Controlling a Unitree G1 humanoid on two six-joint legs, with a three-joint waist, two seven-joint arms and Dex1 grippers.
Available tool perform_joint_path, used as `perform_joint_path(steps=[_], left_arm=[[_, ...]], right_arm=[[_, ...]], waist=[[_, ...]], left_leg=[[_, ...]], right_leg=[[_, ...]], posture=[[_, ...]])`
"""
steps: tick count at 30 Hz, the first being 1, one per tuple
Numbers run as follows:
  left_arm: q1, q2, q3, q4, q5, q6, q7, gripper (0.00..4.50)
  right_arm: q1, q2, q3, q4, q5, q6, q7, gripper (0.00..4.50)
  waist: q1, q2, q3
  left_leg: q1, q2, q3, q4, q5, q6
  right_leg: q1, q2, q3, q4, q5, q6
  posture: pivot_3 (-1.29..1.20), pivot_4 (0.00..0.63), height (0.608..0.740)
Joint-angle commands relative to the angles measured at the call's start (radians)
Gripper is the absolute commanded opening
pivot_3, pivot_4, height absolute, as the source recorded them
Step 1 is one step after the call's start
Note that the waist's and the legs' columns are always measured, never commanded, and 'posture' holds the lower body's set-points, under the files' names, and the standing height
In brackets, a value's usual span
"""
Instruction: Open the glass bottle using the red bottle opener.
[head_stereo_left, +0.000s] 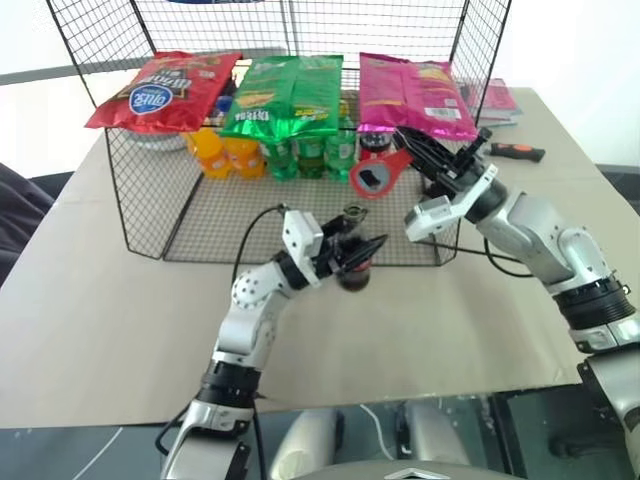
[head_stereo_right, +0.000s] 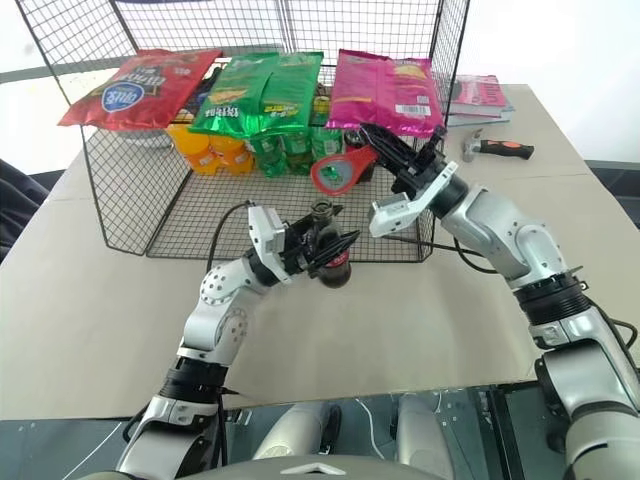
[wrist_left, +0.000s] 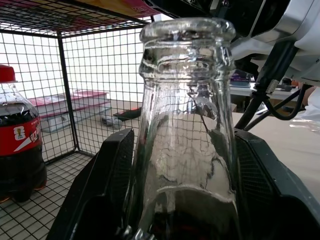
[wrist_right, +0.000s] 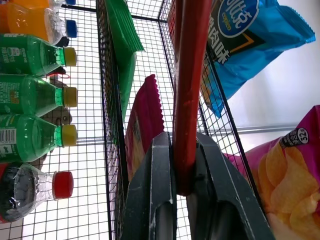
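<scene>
Glass bottle (wrist_left: 187, 130) clamped in left pincer (head_stereo_left: 352, 255); right pincer (wrist_right: 181, 192) pinches opener (head_stereo_left: 378, 176) handle; opener may twist under prying.

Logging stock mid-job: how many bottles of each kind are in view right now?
Orange soda bottles: 2
Green soda bottles: 3
Dark cola bottle with red cap: 1
Glass bottle: 1
Total: 7
</scene>
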Motion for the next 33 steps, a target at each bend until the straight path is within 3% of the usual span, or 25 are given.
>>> perform_joint_path(steps=[1, 13, 15, 18, 33], left_arm=[[0.013, 0.0, 0.0, 0.023, 0.005, 0.007, 0.01, 2.27], [0.015, 0.005, 0.003, 0.017, -0.005, 0.005, 0.007, 2.27], [0.015, 0.005, 0.003, 0.017, -0.006, 0.005, 0.006, 3.3], [0.017, 0.005, 0.003, 0.016, -0.001, -0.001, 0.009, 4.47], [0.053, 0.028, 0.012, -0.039, -0.003, -0.001, 0.001, 4.47]], right_arm=[[0.007, 0.01, -0.06, -0.034, 0.055, 0.019, -0.008, 0.0], [0.168, 0.12, -0.066, -0.062, 0.422, 0.064, 0.244, 0.0], [0.196, 0.133, -0.066, -0.083, 0.466, 0.076, 0.285, 0.0], [0.232, 0.145, -0.068, -0.113, 0.482, 0.087, 0.325, 0.0], [0.292, 0.197, -0.084, -0.167, 0.519, 0.144, 0.385, 0.0]], waist=[[0.0, 0.0, 0.0], [0.0, 0.0, 0.0], [-0.001, 0.0, 0.0], [-0.005, 0.0, 0.002], [-0.004, 0.0, 0.002]], left_leg=[[0.0, 0.0, 0.0, 0.0, 0.0, 0.0], [0.0, 0.0, 0.0, -0.001, -0.001, 0.001], [0.0, 0.0, 0.0, -0.001, -0.001, 0.001], [-0.001, 0.0, 0.001, -0.003, 0.0, 0.001], [-0.002, 0.001, 0.003, -0.013, 0.002, -0.003]], right_leg=[[0.0, 0.0, 0.0, 0.0, 0.0, 0.0], [0.0, 0.0, 0.0, 0.0, 0.0, 0.0], [0.0, 0.0, 0.0, 0.0, 0.0, 0.0], [-0.003, 0.0, 0.001, 0.0, 0.002, 0.003], [-0.007, 0.0, 0.003, -0.005, 0.002, 0.003]], posture=[[0.0, 0.15, 0.74], [0.0, 0.15, 0.74], [0.0, 0.15, 0.74], [0.0, 0.15, 0.74], [0.0, 0.15, 0.74]])
